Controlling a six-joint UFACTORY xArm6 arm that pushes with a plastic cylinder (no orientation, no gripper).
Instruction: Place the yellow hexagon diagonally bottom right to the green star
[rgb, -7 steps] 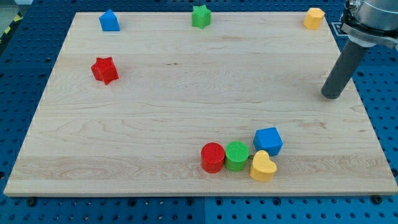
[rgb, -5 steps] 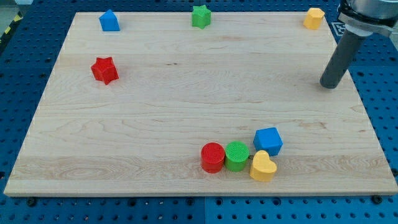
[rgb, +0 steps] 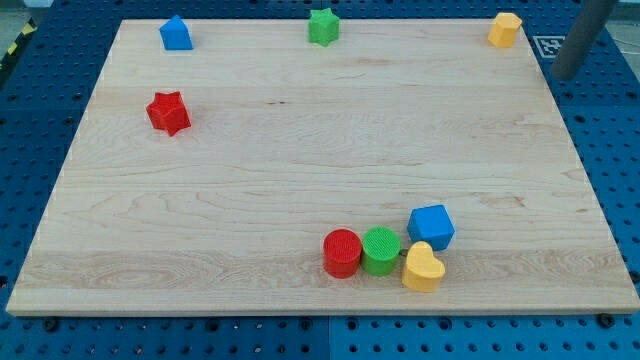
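The yellow hexagon (rgb: 505, 29) sits at the top right corner of the wooden board (rgb: 300, 160). The green star (rgb: 323, 26) sits at the board's top edge, near the middle. My tip (rgb: 565, 74) is off the board's right edge, to the right of and slightly below the yellow hexagon, apart from it. No block touches the rod.
A blue block with a pointed top (rgb: 176, 33) sits at the top left. A red star (rgb: 168, 112) lies at the left. Near the bottom, a red cylinder (rgb: 342, 252), green cylinder (rgb: 381, 250), yellow heart (rgb: 422, 267) and blue cube (rgb: 431, 227) cluster together.
My rod has moved toward the view's top and right, from over the board's right side to beyond its right edge. No block has moved.
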